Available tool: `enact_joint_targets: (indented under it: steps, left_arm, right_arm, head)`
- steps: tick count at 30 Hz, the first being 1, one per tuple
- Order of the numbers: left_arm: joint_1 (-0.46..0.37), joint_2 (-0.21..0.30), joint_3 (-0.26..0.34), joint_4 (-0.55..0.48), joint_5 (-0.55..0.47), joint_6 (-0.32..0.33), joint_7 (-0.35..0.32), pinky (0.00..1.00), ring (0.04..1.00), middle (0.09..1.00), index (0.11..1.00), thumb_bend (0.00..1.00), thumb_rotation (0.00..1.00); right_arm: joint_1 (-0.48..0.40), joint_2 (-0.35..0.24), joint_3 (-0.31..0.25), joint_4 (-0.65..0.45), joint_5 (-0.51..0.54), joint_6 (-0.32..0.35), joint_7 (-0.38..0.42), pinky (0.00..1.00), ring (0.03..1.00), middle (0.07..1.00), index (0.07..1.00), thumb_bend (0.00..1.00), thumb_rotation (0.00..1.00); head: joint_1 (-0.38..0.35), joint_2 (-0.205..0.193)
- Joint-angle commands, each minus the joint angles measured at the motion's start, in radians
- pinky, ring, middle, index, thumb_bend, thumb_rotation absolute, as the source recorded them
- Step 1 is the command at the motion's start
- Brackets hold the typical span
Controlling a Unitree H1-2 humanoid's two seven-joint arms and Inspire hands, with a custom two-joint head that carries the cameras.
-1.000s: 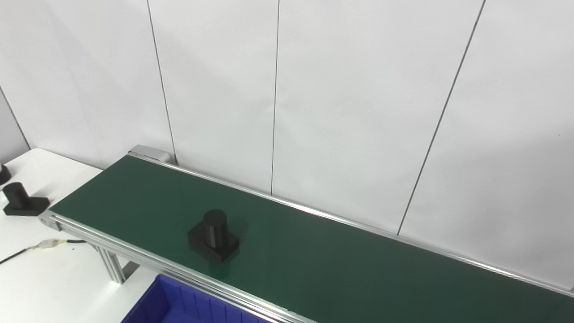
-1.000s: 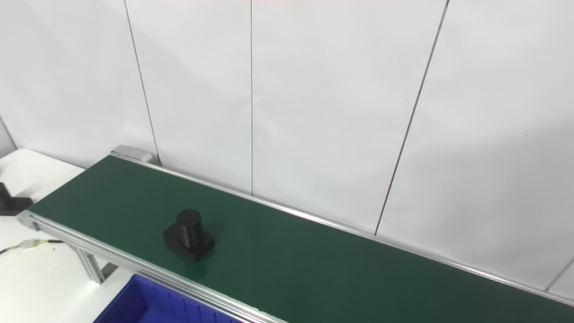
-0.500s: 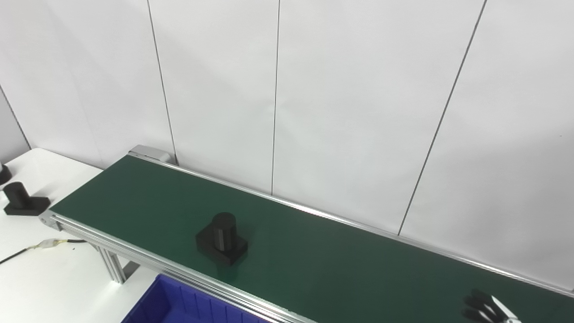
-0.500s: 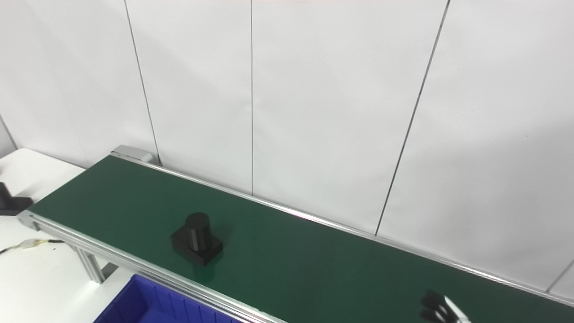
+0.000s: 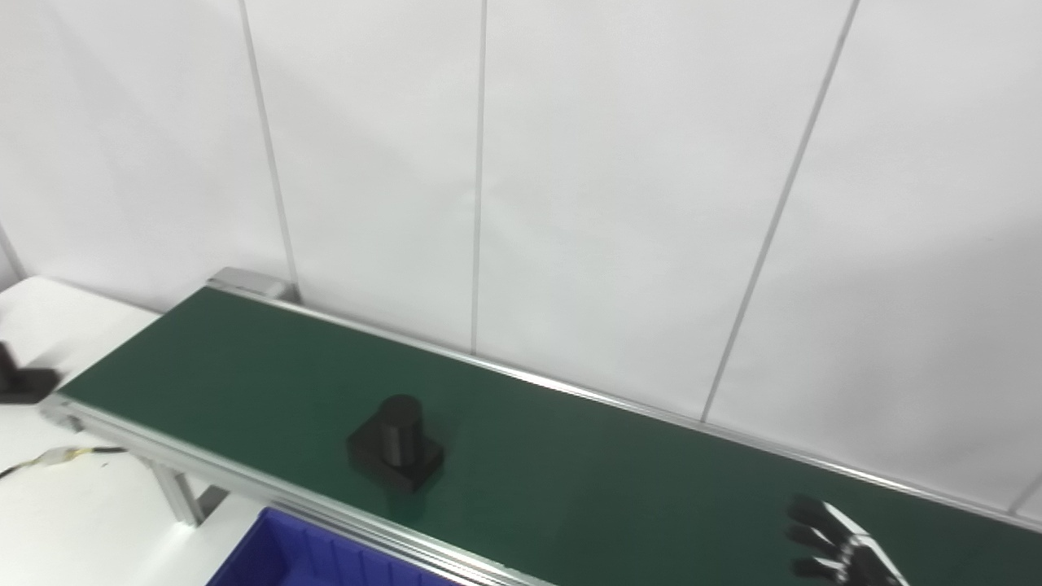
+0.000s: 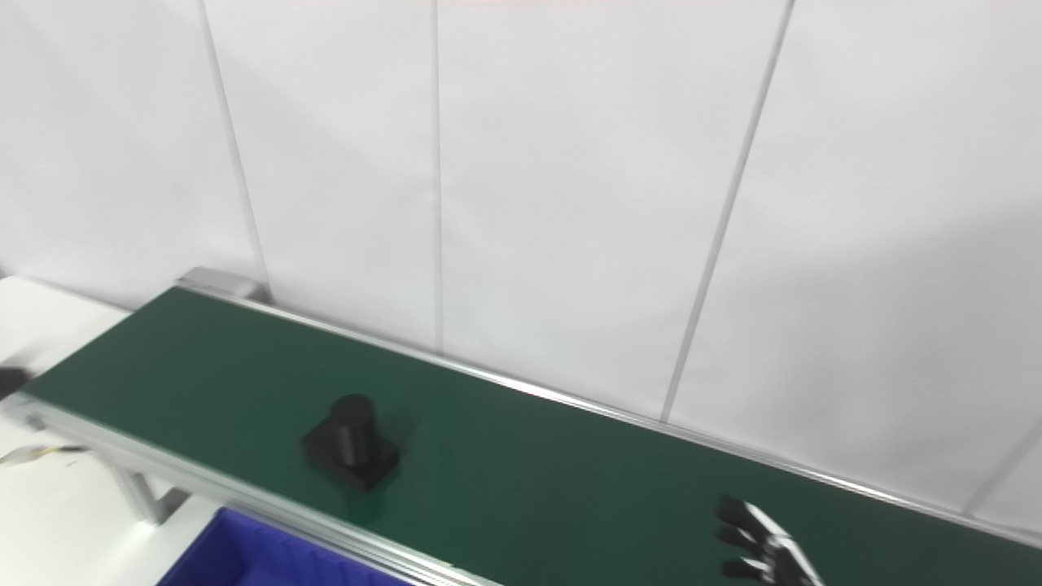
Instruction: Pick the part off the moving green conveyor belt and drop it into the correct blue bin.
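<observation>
The black part stands on the green belt, near its front rail above the blue bin. The right hand hangs empty, fingers spread, well apart. It should close around the upright post, allowing for the belt's travel.

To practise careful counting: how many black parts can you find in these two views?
2. One black part stands on the green conveyor belt. A second part sits on the white table, cut by the left edge; others may lie outside the views.

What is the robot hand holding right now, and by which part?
Nothing. The right robot hand is open above the belt, well apart from the black part.
</observation>
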Motion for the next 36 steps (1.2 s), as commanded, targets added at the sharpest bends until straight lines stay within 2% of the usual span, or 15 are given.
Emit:
enact_joint_targets:
  steps: [1, 4, 13, 20, 27, 33, 36]
  left_arm:
    - [-0.016, 0.005, 0.004, -0.021, -0.004, -0.039, -0.005, 0.55, 0.667, 0.748, 0.74, 0.92, 0.21]
    - [-0.015, 0.008, 0.007, -0.029, 0.003, -0.039, 0.001, 0.54, 0.666, 0.747, 0.741, 0.92, 0.23]
    - [-0.022, 0.004, 0.007, -0.02, -0.003, -0.039, -0.007, 0.54, 0.674, 0.751, 0.74, 0.91, 0.25]
    - [-0.026, 0.002, 0.008, -0.018, 0.002, -0.039, -0.005, 0.54, 0.671, 0.753, 0.738, 0.92, 0.25]
    - [-0.036, 0.007, -0.002, -0.01, 0.018, -0.039, 0.004, 0.54, 0.678, 0.751, 0.743, 0.89, 0.24]
    - [0.011, 0.028, -0.009, -0.101, 0.054, -0.039, 0.074, 0.54, 0.685, 0.767, 0.735, 0.89, 0.22]
    - [0.049, 0.036, 0.004, -0.139, 0.016, -0.039, 0.063, 0.55, 0.68, 0.777, 0.75, 0.88, 0.21]
  right_arm:
    - [-0.016, 0.012, 0.009, -0.027, -0.018, 0.009, 0.0, 0.66, 0.777, 0.823, 0.829, 0.75, 0.37]
    - [-0.005, 0.028, 0.022, -0.039, -0.034, 0.023, -0.002, 0.66, 0.781, 0.825, 0.839, 0.73, 0.36]
    - [-0.005, 0.042, 0.031, -0.073, -0.061, 0.06, 0.004, 0.73, 0.824, 0.866, 0.877, 0.67, 0.38]
    - [-0.049, 0.047, 0.029, -0.08, -0.088, 0.104, 0.014, 0.76, 0.832, 0.872, 0.878, 0.67, 0.35]
    - [-0.092, 0.046, 0.039, -0.077, -0.112, 0.126, 0.023, 0.75, 0.82, 0.854, 0.877, 0.68, 0.36]
    - [-0.105, 0.045, 0.052, -0.117, -0.127, 0.172, 0.048, 0.75, 0.822, 0.859, 0.883, 0.69, 0.38]
    - [-0.108, 0.039, 0.049, -0.135, -0.118, 0.199, 0.063, 0.76, 0.829, 0.865, 0.885, 0.68, 0.37]
  head:
    - [-0.011, 0.005]
    - [-0.03, 0.013]
    - [0.009, 0.016]
    - [0.015, 0.018]
    - [0.024, 0.018]
    - [0.015, 0.029]
    - [0.019, 0.038]
